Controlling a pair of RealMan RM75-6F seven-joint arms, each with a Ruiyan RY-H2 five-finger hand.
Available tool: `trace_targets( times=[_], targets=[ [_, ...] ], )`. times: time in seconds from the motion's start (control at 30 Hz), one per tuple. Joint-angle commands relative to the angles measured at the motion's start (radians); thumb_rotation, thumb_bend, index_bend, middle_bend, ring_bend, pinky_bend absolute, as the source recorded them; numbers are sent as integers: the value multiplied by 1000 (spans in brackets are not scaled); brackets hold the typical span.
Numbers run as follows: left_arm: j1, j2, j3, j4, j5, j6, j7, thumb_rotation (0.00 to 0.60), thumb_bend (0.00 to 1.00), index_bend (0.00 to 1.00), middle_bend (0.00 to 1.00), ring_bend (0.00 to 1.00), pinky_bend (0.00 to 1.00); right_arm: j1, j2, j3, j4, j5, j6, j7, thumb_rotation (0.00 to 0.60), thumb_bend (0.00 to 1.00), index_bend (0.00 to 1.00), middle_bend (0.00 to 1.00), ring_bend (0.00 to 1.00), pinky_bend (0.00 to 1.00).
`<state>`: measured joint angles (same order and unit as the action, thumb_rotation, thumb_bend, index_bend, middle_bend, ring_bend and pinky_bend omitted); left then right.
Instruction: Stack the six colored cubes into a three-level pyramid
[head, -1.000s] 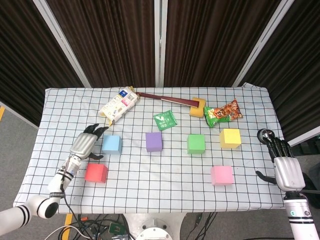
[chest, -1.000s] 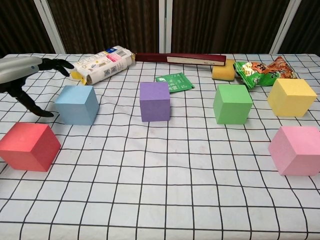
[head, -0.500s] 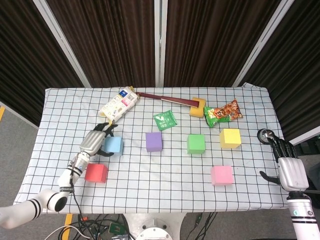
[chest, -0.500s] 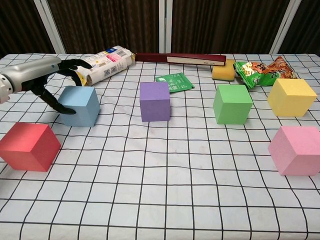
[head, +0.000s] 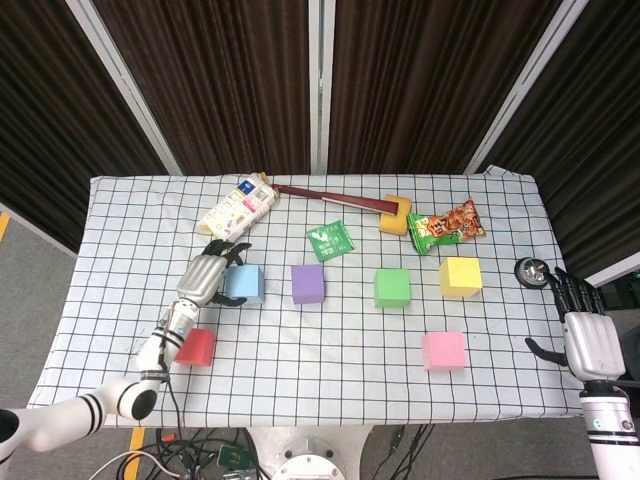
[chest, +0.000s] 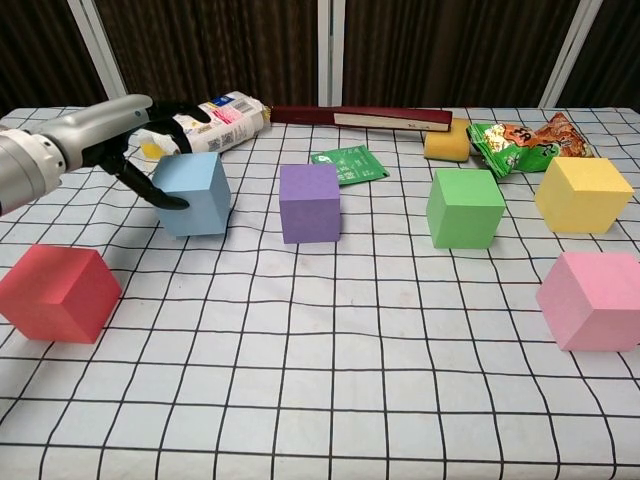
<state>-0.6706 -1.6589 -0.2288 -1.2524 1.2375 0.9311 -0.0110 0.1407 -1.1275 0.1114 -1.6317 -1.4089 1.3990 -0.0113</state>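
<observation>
- Left hand (chest: 110, 125) grips light blue foam cube (chest: 194, 192), fingers behind it and thumb on its front face; cube is just left of purple foam cube (chest: 309, 203), not touching it.
- Red foam cube (chest: 57, 292) at near-left of the white black-grid tablecloth (chest: 330, 380), well apart from the others, below the left forearm in head view.
- White printed carton (head: 237, 210) lying on its side behind the left hand, yellow bit under its near end.
- Dark red flat stick or ruler (chest: 360, 117) across the back, its right end touching a yellow sponge block (chest: 447, 143).
- Green sachet (chest: 349, 164) flat, just behind purple cube.
- Green foam cube (chest: 464, 207) right of purple, gap between them.
- Green and orange snack packet (head: 446, 226) behind yellow foam cube (chest: 583, 194).
- Pink foam cube (chest: 589, 300) near-right, in front of yellow cube, apart.
- Five cubes are single on the cloth, the light blue one held just above it, none stacked.
- Right hand (head: 583, 330) off the table's right edge, fingers spread, holding nothing, near a small round black and silver object (head: 531, 270).
</observation>
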Motion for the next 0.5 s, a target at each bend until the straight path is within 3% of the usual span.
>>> trace_targets(
  times=[0.03, 0.5],
  targets=[
    [-29, -28, -19, -10, -55, -34, 46, 600, 154, 141, 501, 131, 78, 0, 3, 3, -1, 2, 1, 4, 600, 88, 0, 0, 0, 0],
    [-97, -102, -55, -12, -196, -44, 203, 600, 156, 135, 501, 131, 68, 3, 9, 1, -5, 10, -10, -1, 600, 89, 0, 0, 0, 0]
  ],
)
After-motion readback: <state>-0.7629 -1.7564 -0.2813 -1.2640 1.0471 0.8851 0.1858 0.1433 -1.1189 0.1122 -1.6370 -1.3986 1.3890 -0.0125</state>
